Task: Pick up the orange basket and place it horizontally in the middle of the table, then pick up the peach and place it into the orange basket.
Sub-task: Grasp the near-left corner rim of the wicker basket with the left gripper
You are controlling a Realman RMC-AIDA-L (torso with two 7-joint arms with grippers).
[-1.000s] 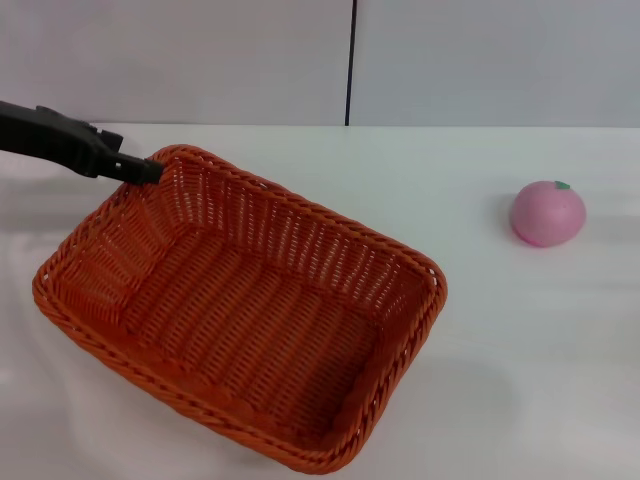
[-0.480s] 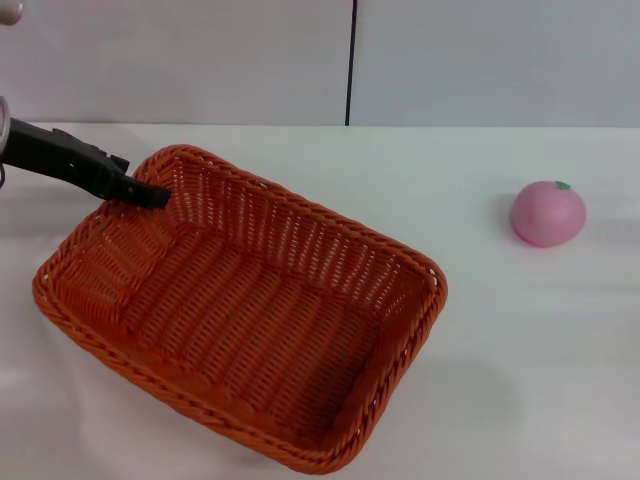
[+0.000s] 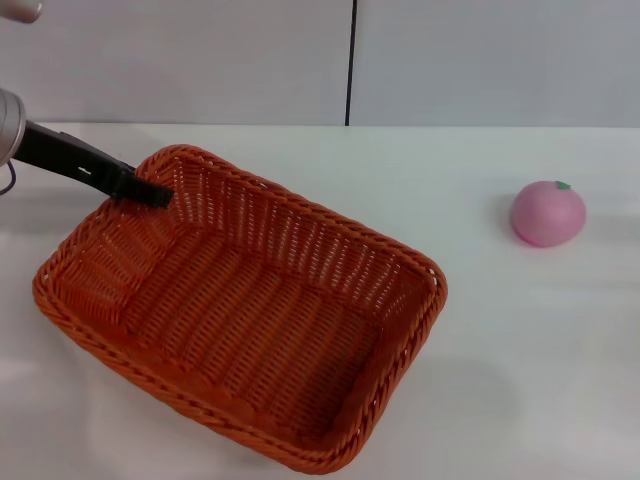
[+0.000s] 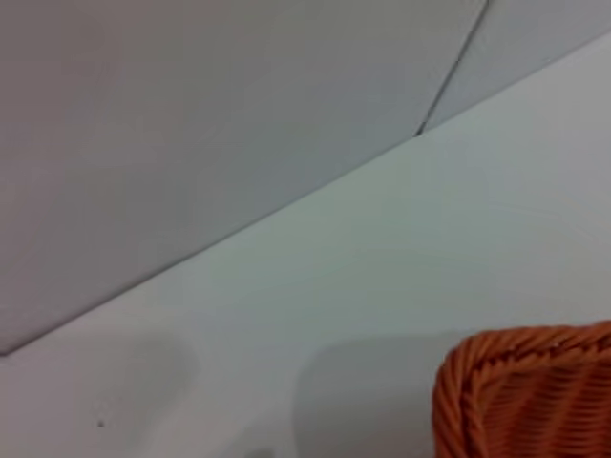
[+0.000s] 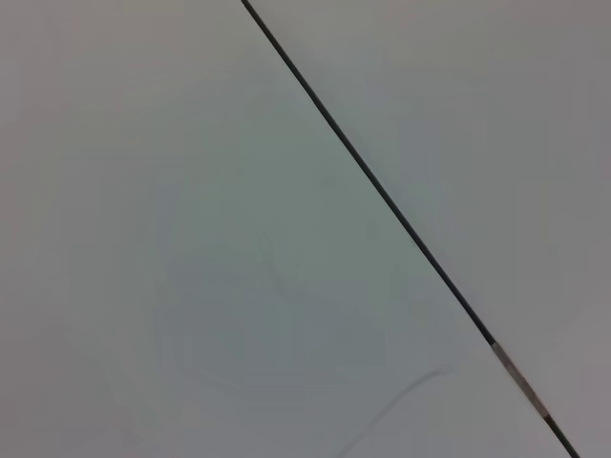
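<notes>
The orange basket (image 3: pixel 240 315) sits nearest me on the table (image 3: pixel 520 360), on the left half and skewed: its long axis runs diagonally, one corner close to the near edge and the opposite corner pointing away to the left. As I judge it, the step in hand is to grip that far-left corner, lift, and turn the basket until it lies horizontally in the middle. To do that well I want a firm bite on the braided rim itself, one finger inside the wall and one outside, because a large light basket held by one corner will tend to swing or tip. A low lift and a slow turn should keep it level, and I should set it down flat before letting go. My left gripper (image 3: pixel 150 192) is at that far-left corner, its dark tip touching or overlapping the rim, with the arm reaching in from the left and sloping downward toward the basket. Whether my fingers are apart or closed on the weave I cannot tell. Farther off to the right, well apart from the basket, the peach (image 3: pixel 548 213) rests on the table, untouched. My right gripper is out of sight.
</notes>
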